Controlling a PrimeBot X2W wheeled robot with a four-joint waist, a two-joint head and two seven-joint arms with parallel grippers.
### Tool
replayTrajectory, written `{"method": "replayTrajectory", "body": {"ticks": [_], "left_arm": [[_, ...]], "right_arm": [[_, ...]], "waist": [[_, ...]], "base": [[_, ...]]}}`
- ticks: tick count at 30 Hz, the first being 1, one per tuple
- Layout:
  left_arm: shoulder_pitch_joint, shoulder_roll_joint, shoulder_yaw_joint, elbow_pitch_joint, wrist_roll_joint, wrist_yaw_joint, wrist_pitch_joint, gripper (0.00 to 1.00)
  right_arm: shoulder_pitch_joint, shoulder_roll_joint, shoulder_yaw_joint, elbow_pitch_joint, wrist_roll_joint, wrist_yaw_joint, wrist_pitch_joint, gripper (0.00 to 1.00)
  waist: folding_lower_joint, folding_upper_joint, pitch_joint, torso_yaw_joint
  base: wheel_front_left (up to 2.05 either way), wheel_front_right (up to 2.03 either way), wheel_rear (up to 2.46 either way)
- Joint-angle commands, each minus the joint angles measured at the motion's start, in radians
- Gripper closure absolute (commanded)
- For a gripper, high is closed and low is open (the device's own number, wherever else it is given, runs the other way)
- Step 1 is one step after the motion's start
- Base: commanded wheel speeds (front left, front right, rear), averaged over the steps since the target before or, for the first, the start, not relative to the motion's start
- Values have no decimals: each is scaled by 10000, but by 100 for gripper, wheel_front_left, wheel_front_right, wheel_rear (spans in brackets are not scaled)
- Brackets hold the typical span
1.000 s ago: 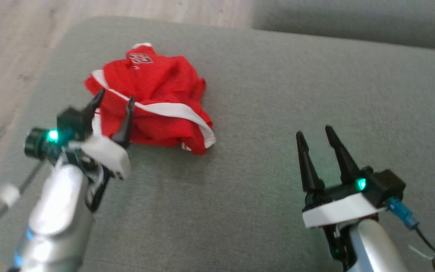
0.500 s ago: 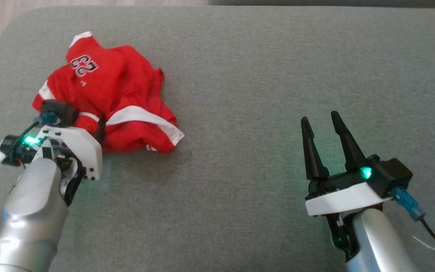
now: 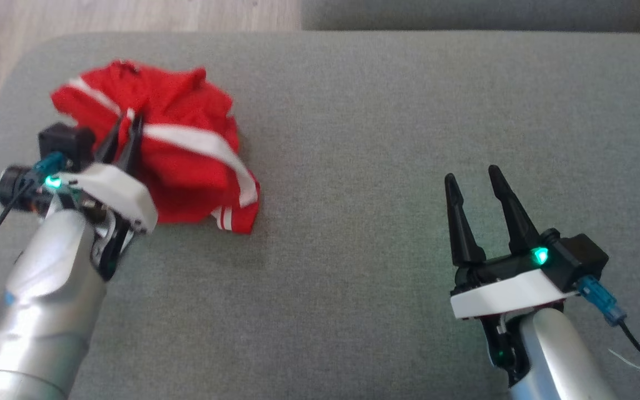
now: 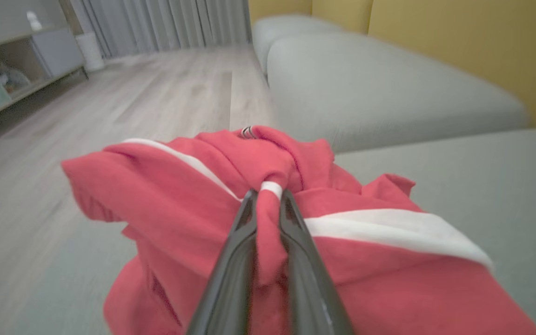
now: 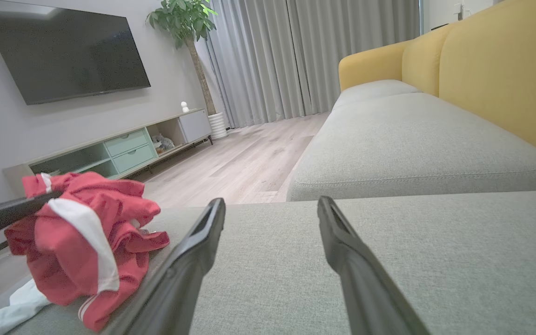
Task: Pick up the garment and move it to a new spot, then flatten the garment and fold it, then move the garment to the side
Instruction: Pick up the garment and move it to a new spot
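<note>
The left claw [image 3: 126,119] is clamped on a fold of the crumpled red jersey [image 3: 186,166], which lies at the left end of the grey sofa cushion [image 3: 386,122]. The right claw [image 3: 471,176] has its fingers apart, well away from the jersey.

Head cam looks steeply down on the grey cushion [image 3: 386,100] from above. Left wrist cam looks along the left gripper [image 4: 268,193], very close to the red garment [image 4: 156,209], floor [image 4: 110,107] beyond. Right wrist cam sits low over the cushion, facing the TV [image 5: 63,51] wall, garment at its left. All 3 share garment and cushion.
</note>
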Motion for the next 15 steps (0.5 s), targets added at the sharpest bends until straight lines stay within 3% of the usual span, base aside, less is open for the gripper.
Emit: {"method": "replayTrajectory", "body": {"ticks": [1,7,15], "left_arm": [[-634,299,470,-470,-118,33,-351,100],[-555,104,761,-1806,-345,202,-1304,100],[65,111,698,-3497,-452,465,-1134,100]], "right_arm": [[-79,14,220,-298,76,75,-90,0],[128,14,290,-221,195,75,-90,0],[180,14,282,-201,443,75,-90,0]], "waist": [[0,0,-177,57],[0,0,-609,66],[0,0,-805,-206]], "base": [[0,0,0],[0,0,0],[0,0,0]]}}
